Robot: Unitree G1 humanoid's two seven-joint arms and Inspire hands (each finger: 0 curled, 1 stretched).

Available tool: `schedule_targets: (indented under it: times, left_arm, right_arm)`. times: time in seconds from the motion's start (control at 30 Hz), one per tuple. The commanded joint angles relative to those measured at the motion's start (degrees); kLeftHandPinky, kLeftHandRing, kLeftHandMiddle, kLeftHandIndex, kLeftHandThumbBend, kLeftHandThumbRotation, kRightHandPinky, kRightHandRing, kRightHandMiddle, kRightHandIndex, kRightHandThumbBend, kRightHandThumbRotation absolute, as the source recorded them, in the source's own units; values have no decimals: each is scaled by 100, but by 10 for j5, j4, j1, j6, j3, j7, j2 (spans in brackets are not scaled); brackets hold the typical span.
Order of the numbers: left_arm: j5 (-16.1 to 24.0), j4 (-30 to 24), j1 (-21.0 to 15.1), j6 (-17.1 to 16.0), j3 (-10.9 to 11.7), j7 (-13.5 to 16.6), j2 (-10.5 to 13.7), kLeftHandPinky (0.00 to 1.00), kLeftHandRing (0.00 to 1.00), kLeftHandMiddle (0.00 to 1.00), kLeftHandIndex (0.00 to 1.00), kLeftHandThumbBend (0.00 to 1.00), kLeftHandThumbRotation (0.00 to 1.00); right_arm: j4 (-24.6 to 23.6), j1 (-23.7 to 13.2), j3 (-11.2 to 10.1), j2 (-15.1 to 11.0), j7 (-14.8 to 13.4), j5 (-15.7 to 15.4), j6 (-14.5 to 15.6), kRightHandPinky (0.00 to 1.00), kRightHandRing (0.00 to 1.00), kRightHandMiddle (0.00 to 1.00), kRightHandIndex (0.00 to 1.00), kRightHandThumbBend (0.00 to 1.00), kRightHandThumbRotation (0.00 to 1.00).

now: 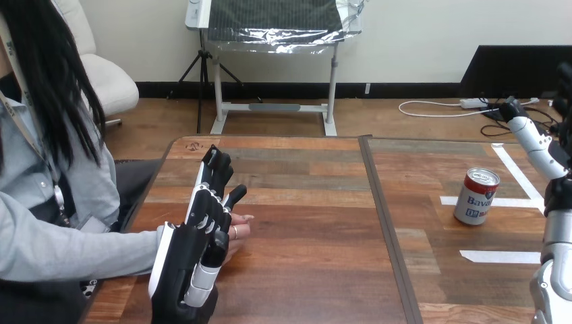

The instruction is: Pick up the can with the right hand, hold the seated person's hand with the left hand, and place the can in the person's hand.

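A red, white and blue can (475, 196) stands upright on the right half of the table. My right hand (537, 143) is raised at the view's right edge, up and to the right of the can and apart from it, with its visible fingers straight and nothing in them. At the table's left, my left hand (192, 246) lies back-up with straight fingers over the person's hand (239, 231). The person's fingertips show past its right side; whether my thumb clasps them is hidden.
The wooden table (303, 223) has a dark seam down its middle. White tape strips (499, 256) mark the right half around the can. The person sits at the left side, their grey-sleeved forearm (74, 250) resting along the table's near left corner.
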Motion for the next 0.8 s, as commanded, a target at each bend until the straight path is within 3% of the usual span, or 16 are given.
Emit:
schedule_targets:
  times: [0.0, 0.5, 0.77]
  left_arm:
    - [-7, -2, -39, -2, 1, -5, -1, 92, 100, 100, 100, 100, 86]
    - [-8, -1, -39, -2, 3, -6, -3, 91, 100, 100, 100, 100, 86]
    - [-6, 0, -39, -4, 4, -5, -2, 91, 99, 100, 100, 100, 86]
  right_arm:
    - [18, -50, 11, -11, -10, -9, 15, 93, 94, 91, 97, 100, 54]
    - [62, -63, 29, -14, -28, -28, 60, 90, 94, 91, 98, 100, 52]
    - [80, -69, 28, -14, -11, -19, 75, 90, 94, 92, 98, 100, 50]
